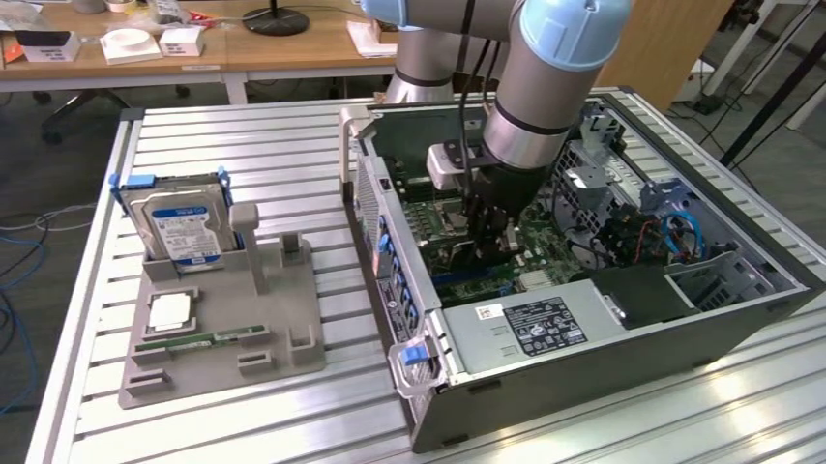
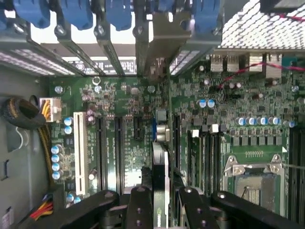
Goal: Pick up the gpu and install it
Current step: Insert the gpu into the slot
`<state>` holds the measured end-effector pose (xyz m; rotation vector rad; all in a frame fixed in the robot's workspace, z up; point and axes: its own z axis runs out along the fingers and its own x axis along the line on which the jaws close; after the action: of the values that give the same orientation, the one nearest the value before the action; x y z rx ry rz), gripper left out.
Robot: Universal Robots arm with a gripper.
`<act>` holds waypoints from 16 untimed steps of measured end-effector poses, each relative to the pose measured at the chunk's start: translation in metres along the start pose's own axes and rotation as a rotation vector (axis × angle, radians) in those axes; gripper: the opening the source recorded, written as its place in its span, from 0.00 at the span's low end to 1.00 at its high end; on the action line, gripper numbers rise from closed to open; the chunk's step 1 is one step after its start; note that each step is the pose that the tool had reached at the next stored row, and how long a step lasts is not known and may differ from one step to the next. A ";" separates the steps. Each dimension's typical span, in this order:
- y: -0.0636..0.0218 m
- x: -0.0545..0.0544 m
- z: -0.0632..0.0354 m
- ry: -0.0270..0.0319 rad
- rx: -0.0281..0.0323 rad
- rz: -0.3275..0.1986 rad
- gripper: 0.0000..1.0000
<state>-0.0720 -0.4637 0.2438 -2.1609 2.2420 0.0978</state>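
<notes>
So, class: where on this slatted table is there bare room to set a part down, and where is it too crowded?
Free: the slatted table in front of the computer case, and the strip behind the grey parts holder. Crowded: the holder, with its hard drive, and the case interior, where the hand holds the gpu over the motherboard.

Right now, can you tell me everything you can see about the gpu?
The gpu is a thin card seen edge-on in the wrist view, standing upright between the fingers of the end effector, which is shut on it. Its silver metal bracket reaches toward the slot openings at the back of the computer case. The card hangs over the green motherboard, lined up with the long black slots. In the exterior view it sits deep inside the open case, mostly hidden by the arm.
</notes>
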 end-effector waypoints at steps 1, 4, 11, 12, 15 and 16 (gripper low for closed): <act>-0.0001 0.000 -0.0001 0.0001 -0.0001 0.000 0.26; -0.0001 0.003 -0.0003 0.0000 -0.0002 0.000 0.26; -0.0001 0.004 -0.0011 0.0003 -0.0002 0.000 0.26; -0.0001 0.004 -0.0014 0.0002 -0.0001 0.000 0.26; -0.0001 0.004 -0.0041 0.0002 -0.0001 0.000 0.26; -0.0001 0.004 -0.0041 0.0002 -0.0001 0.000 0.26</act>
<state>-0.0720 -0.4676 0.2477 -2.1611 2.2421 0.0977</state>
